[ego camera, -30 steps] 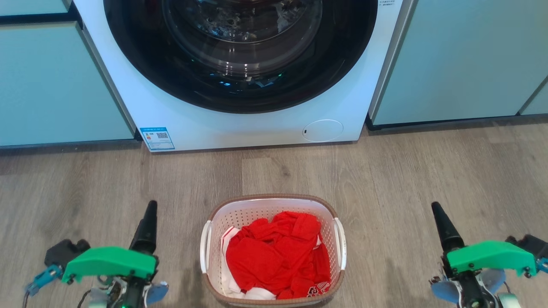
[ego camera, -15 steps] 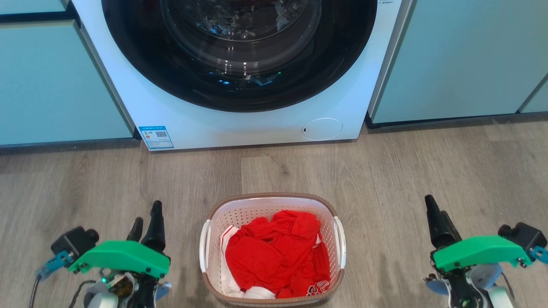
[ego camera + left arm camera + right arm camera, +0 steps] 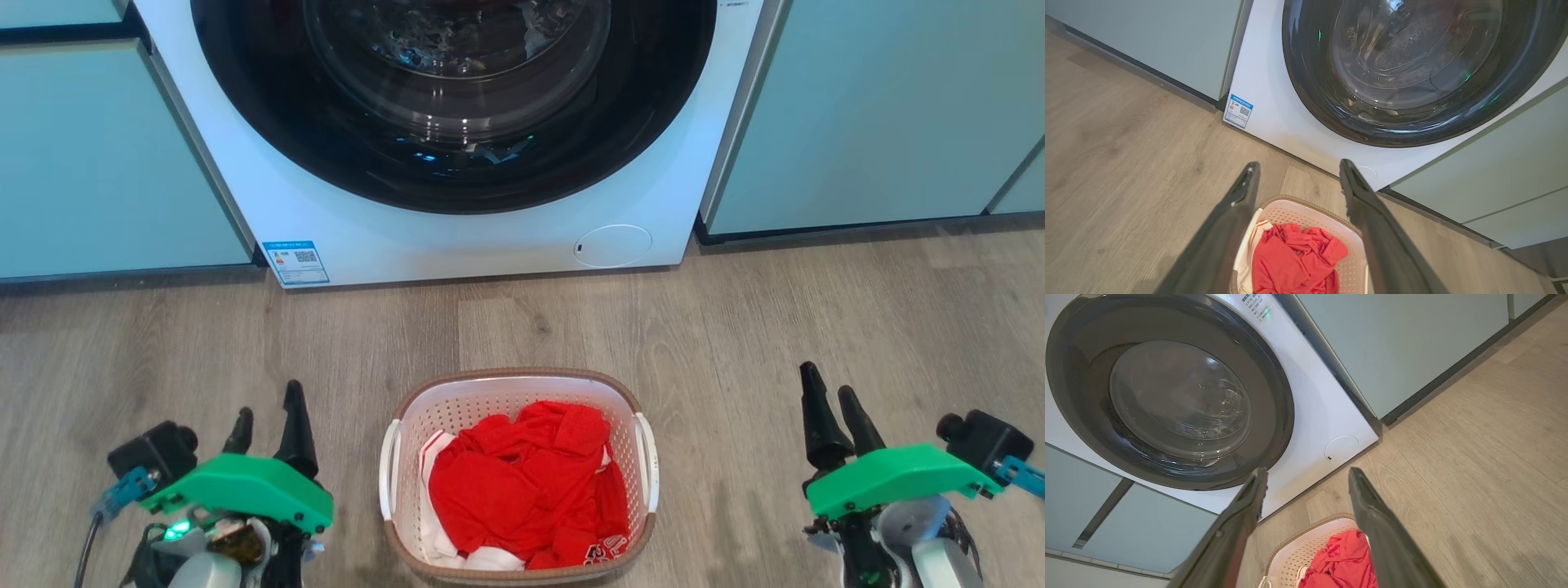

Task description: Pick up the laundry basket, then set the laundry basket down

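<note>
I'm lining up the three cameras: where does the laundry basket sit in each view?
Head view: laundry basket at bottom centre.
Left wrist view: basket at bottom centre, cut by the edge.
Right wrist view: basket at bottom centre, cut likewise.
Shared landmark: washing machine's round door.

The washing machine [image 3: 457, 237] runs off the top edge; its sticker [image 3: 295, 261] is illegible.

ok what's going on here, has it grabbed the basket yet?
Nothing is held yet. The laundry basket sits on the wood floor in front of the washing machine, loaded with red clothes and a bit of white fabric. The left gripper and right gripper hang open, one on each side of the basket and clear of its handles, fingers pointing toward the machine. The lift has not begun.
</note>
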Robot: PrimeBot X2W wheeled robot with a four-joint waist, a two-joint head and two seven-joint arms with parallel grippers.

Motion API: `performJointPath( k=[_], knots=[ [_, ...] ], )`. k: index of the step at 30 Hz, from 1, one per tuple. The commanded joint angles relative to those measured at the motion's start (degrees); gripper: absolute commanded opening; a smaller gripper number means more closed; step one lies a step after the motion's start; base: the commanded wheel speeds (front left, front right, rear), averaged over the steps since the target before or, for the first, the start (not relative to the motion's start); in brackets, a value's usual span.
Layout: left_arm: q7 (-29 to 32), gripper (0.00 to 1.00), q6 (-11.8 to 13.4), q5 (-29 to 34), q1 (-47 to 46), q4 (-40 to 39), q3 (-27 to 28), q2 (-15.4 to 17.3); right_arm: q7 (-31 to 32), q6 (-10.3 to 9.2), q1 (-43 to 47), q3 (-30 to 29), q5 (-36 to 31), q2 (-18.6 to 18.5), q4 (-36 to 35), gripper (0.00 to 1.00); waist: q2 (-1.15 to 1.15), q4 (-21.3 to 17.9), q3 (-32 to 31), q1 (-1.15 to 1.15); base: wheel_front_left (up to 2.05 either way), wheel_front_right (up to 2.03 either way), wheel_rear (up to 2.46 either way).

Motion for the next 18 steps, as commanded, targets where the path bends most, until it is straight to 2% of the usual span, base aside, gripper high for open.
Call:
performJointPath(
  k=[1,11,18],
  knots=[
    [-0.99,1.0,1.03,2.38,-2.96,-2.71,0.54,1.65,-1.06,0.09,-2.72,1.1,-2.39,-0.83,-2.56,1.0,0.0,-0.02,0.02,0.0,0.0,0.0,0.0],
    [-2.85,1.0,5.22,10.01,-2.62,-4.93,-2.67,3.6,-2.9,0.1,-2.52,2.5,-10.34,-0.93,-3.8,1.0,0.0,-0.23,-0.25,0.0,0.0,0.0,0.0],
    [-3.88,1.0,7.05,13.83,-2.17,-6.16,-4.25,4.33,-3.91,0.11,-2.29,3.11,-14.56,-0.98,-4.36,1.0,0.0,-0.32,-0.46,0.0,0.0,0.0,0.0]
  ],
)
